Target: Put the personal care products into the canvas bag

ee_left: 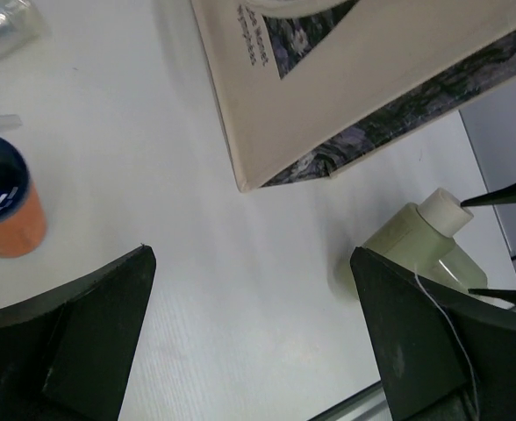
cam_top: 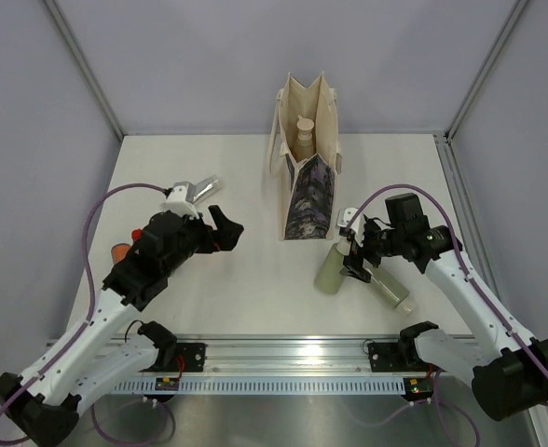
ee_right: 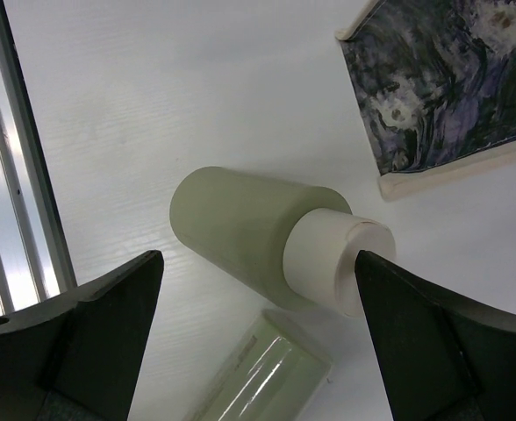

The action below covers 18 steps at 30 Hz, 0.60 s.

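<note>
Cream canvas bag (cam_top: 309,200) with a dark printed panel stands mid-table, and only a beige pump bottle (cam_top: 304,135) shows inside. Left outside: one pale-green cream-capped cylinder (ee_right: 240,228) between the spread fingers of the right gripper (cam_top: 353,256), a second cylinder (cam_top: 390,291) lying beside it, plus an orange bottle (ee_left: 8,210) and a silver tube (cam_top: 202,188) near the left gripper (cam_top: 223,231), spread and empty.

Inside the canvas bag (cam_top: 307,186), the beige pump bottle (cam_top: 304,130) shows its pump head and upper body; the bag hides its lower part. Well left of the bag, the left arm (cam_top: 153,256) covers most of an orange bottle (cam_top: 120,250) and one end of the silver tube (cam_top: 206,184). Near the bag's right side, one pale-green cylinder (ee_right: 262,386) runs off the right wrist view's bottom edge; most of the bag is cropped there too.
</note>
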Each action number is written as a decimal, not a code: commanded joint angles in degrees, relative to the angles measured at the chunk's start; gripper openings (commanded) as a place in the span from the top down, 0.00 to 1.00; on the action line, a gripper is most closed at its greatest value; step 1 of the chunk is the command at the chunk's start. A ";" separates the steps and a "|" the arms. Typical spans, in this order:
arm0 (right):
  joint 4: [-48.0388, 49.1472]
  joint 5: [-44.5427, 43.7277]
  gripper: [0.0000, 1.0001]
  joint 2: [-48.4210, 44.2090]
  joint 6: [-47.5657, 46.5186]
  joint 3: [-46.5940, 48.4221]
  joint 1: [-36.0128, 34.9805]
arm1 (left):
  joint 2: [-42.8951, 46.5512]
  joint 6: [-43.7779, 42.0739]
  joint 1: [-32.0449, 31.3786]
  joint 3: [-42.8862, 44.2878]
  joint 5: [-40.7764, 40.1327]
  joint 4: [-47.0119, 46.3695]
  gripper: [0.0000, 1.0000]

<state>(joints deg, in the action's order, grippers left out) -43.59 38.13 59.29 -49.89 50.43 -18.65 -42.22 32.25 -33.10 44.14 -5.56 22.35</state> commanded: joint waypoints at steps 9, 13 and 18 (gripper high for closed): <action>-3.95 2.12 0.00 0.56 -1.87 1.32 -0.59 | -7.88 -1.23 -0.38 -5.46 19.27 -11.00 0.01; -2.66 -0.49 0.00 1.45 1.60 0.90 -0.77 | -7.97 -1.57 -1.00 -5.82 20.16 -11.54 0.01; 6.94 -14.22 0.00 4.95 8.40 1.24 -0.77 | -6.48 -1.05 -1.00 -8.10 19.63 -11.54 0.01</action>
<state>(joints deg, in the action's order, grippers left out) -41.69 31.48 62.28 -45.65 50.46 -19.07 -50.15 31.38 -33.91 37.63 12.16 14.44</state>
